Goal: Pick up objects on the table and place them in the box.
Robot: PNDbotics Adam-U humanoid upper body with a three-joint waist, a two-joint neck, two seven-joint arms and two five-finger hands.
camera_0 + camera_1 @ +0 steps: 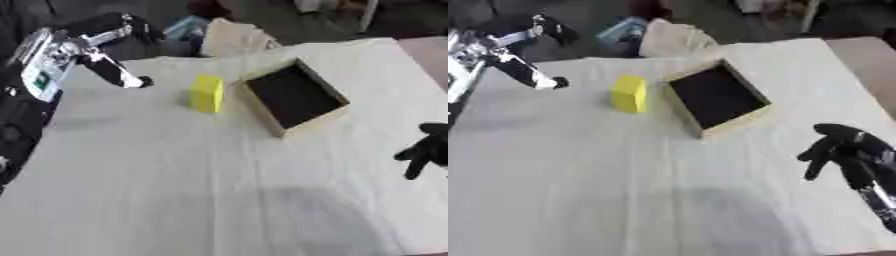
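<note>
Approach is the step in hand, as I judge it: the left hand (pixel 105 52), black and silver with its fingers spread apart and holding nothing, hangs over the far left of the white cloth-covered table (pixel 175 190), well short of the yellow, roughly cubic block (pixel 207 93). That block stands on the cloth just beside the left wall of the shallow wooden box with a black floor (pixel 293 95), near it but not touching. To do this well, the hand should probably come at the block from its free left side, since the box wall crowds the other face, and close across opposite faces. The block sits squat on a broad base, so a brush from a fingertip could push it against the box. The carry afterwards would be short, up and over the wall. The right hand (pixel 842 147), black, hovers at the right edge with fingers relaxed and drooping, holding nothing
</note>
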